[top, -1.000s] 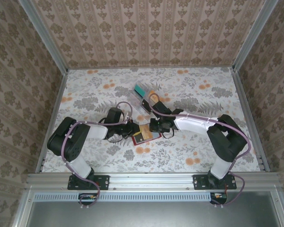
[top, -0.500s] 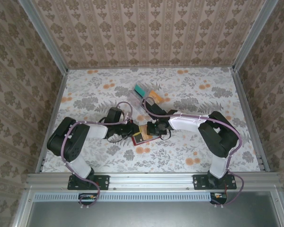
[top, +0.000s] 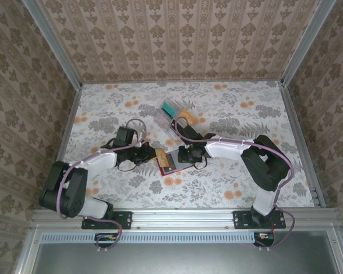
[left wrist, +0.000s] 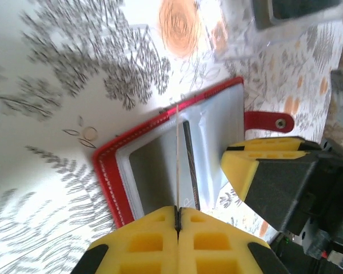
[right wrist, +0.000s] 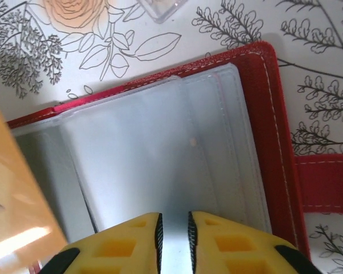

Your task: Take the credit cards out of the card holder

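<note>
The red card holder [top: 172, 165] lies open on the table, its clear sleeves facing up. My left gripper [top: 153, 155] is shut on a credit card [top: 160, 155], tan from above, held over the left part of the holder. In the left wrist view the card [left wrist: 177, 154] shows edge-on, pinched at my left gripper [left wrist: 178, 210] above the holder's red border [left wrist: 106, 165]. My right gripper [right wrist: 174, 220] hovers low over the sleeves near the holder's edge [right wrist: 268, 114], its jaws a narrow gap apart with nothing clearly between them. The held card [right wrist: 11, 194] shows at the left there.
A clear plastic rack [top: 174, 114] with teal and orange cards lies just behind the holder. The holder's red tab [right wrist: 326, 177] sticks out toward the right arm. My right gripper's finger [left wrist: 257, 165] is close beside the left one. Patterned walls enclose the table.
My left gripper has drawn back to the left with the card, pulling it off the holder. The right gripper stays at the holder and its jaws have eased slightly apart.
</note>
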### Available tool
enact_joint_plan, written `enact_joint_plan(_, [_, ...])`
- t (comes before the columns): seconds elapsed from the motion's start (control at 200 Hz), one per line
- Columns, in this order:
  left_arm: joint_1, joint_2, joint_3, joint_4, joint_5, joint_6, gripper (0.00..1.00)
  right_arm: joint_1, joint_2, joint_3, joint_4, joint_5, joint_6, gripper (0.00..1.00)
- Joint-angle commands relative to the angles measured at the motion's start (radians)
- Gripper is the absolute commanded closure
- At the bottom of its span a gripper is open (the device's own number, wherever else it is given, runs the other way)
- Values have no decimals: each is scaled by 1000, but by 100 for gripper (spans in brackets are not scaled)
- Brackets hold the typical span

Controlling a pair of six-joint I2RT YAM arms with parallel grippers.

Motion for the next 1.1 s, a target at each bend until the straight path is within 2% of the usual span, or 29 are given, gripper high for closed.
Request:
enact_joint_plan(0.0, [29, -82, 72, -132, -35, 86, 100, -19, -100, -18, 41, -14, -56, 70])
enact_joint_plan(0.14, [41, -132, 129, -114, -21, 77, 100, -69, -197, -33, 116, -119, -77, 56])
enact_joint_plan(0.27, [42, -140, 164, 5, 13, 16, 100, -138, -257, -63, 228, -237, -45, 43])
enact_joint_plan(0.345, [40, -131, 183, 79, 69, -27, 100, -178, -273, -77, 304, -314, -12, 36])
enact_joint_plan(0.46, [41, -105, 203, 183, 117, -109, 100, -209, -280, -81, 415, -419, 56, 29])
enact_joint_plan(0.7, [40, -53, 219, 354, 167, -252, 100, -237, -234, -52, 652, -580, 258, 28])
enact_joint_plan(0.795, [41, -26, 224, 413, 187, -297, 100, -241, -217, -31, 686, -618, 303, 29])
enact_joint_plan(0.925, [40, -16, 220, 472, 193, -341, 100, -245, -208, -35, 696, -626, 315, 29])
enact_joint_plan(1.095, [40, -19, 227, 457, 186, -338, 100, -256, -217, -54, 671, -585, 309, 29])
